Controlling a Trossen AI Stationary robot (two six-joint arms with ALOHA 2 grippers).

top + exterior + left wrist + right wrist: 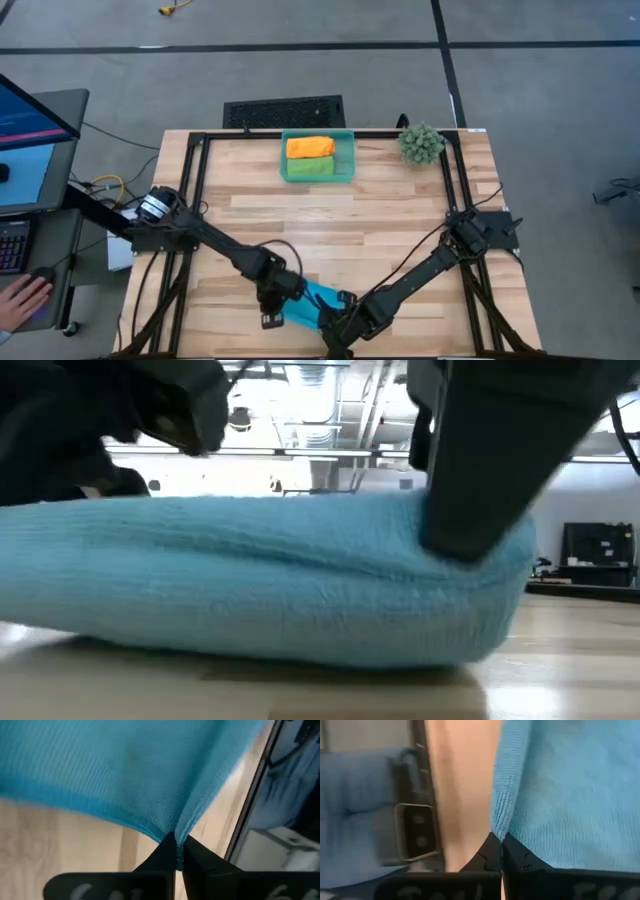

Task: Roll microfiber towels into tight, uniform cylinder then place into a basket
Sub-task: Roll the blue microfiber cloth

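A sky-blue microfiber towel (314,299) lies as a thick, soft bundle (270,590) on the wood table near its near edge, between my two grippers. My left gripper (272,310) is at its left end and my right gripper (336,320) at its right end, both shut on the cloth. At the far edge, the teal basket (347,150) holds a rolled orange towel (310,147) and a rolled green towel (309,168) side by side. My left gripper pinches an edge of the blue towel (176,831) between its two shut fingers, which slant downward. The cloth gathers into creases that run toward the pinch and spreads out beyond it. One layer or several, I cannot tell. My right gripper pinches the blue towel at its hemmed edge (499,826) between its two shut fingers, slanting down from above. The cloth spreads away from the fingertips over the table. The towel's underside rests on the table (300,690).
A spiky green plant ball (421,143) stands at the far right corner. A black frame (200,190) runs around the table's sides. Bare wood (330,215) stretches between the towel and the basket. A person's hand (20,300) rests on a desk left of the table.
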